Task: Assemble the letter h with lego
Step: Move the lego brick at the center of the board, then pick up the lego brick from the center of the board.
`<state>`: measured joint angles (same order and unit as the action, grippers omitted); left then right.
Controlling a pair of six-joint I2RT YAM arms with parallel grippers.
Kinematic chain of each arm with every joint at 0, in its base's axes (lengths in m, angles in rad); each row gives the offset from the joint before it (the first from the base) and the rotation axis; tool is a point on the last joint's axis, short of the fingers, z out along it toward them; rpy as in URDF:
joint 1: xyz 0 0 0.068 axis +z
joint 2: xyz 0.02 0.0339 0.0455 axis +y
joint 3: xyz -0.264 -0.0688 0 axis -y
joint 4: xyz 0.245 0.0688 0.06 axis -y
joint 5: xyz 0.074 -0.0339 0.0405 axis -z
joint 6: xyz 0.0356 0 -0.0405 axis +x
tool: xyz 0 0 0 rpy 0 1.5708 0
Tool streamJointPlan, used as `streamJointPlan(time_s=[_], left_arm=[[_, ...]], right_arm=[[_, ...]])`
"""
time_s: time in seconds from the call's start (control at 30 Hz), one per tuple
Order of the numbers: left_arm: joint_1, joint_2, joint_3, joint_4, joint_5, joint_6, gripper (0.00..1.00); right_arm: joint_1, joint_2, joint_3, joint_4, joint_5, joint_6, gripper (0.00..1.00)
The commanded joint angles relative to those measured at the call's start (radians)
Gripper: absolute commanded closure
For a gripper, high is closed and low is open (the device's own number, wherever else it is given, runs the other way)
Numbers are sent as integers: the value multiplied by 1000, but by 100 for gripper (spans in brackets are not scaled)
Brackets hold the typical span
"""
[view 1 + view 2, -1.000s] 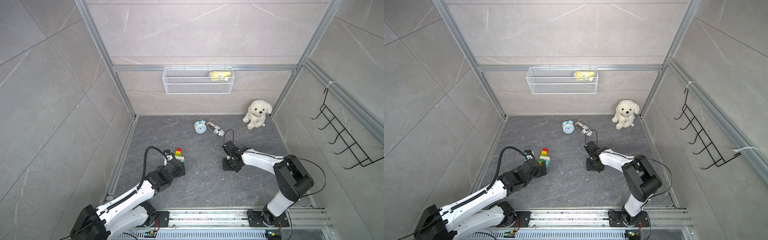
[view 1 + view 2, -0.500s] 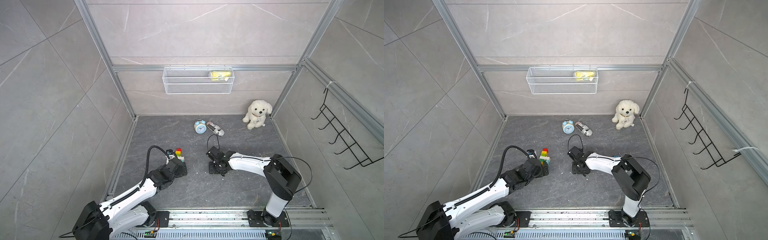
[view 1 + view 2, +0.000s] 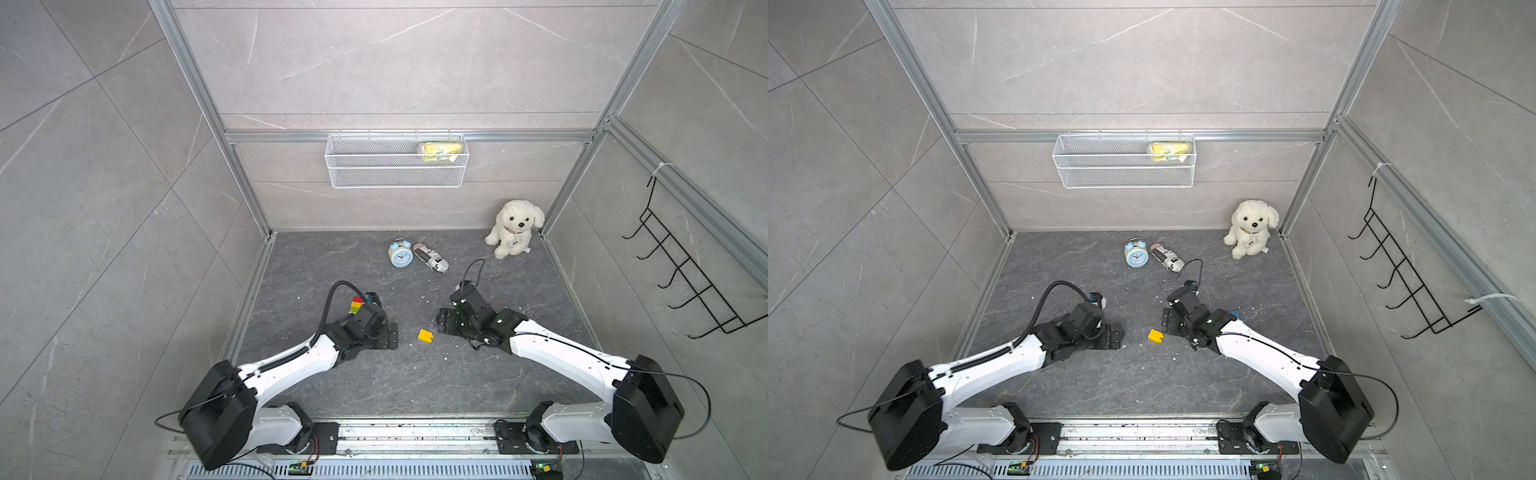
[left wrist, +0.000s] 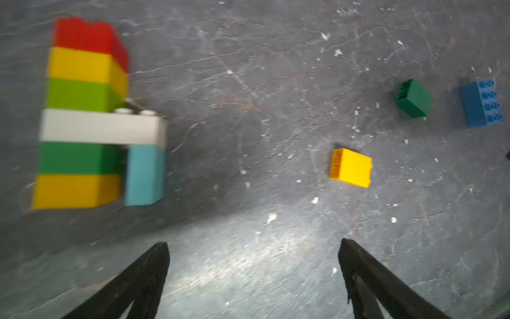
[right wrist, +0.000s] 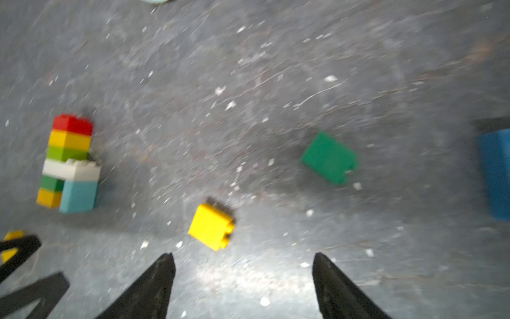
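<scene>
Blue lego brick, blurred, seemingly half off-frame

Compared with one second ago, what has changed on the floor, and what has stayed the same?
The right gripper swung toward the middle, opened, then pulled back a little. A yellow brick now lies loose in front of it, apparently let go. The left gripper, open, moved toward that brick. The coloured brick stack, alarm clock and plush dog stayed in place.
</scene>
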<state>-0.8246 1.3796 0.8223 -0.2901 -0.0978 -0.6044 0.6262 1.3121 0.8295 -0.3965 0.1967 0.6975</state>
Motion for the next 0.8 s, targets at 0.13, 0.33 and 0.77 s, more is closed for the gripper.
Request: streamJointPlan(time_s=[0.13,0.33,0.77], left_arm=[[-66,344,359,-175,162,103,3],[-72,556,597,-348,179,131,3],[-93,779,862,-603,163,147,14]], right_arm=[[-86,-77,-201,147,173,-22,20],[-109,-115,-241,184,157,32,22],[-115,-152,-259,190,149,50,22]])
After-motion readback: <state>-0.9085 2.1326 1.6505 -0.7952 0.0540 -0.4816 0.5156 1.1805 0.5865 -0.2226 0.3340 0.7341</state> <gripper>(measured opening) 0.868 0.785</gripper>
